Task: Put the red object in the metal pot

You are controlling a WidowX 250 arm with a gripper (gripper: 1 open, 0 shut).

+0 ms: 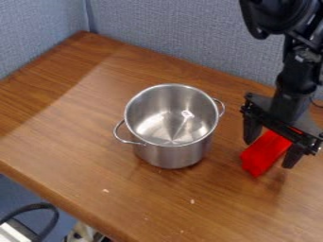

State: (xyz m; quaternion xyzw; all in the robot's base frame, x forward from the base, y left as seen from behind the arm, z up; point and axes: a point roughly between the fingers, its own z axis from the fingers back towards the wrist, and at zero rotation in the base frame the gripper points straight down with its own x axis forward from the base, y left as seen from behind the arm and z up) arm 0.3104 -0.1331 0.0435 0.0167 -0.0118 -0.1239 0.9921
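Observation:
The red object (263, 155) lies on the wooden table at the right, its far end hidden under my gripper. My gripper (279, 140) points down over it, jaws open, one black finger on each side of the block, low near the tabletop. Nothing is clamped between them. The metal pot (169, 124) stands upright just left of the block, shiny and empty, with small side handles.
The wooden table (76, 95) ends in a front edge at the lower left. A blue fabric wall stands behind. My dark arm (297, 47) rises at the upper right, above the block.

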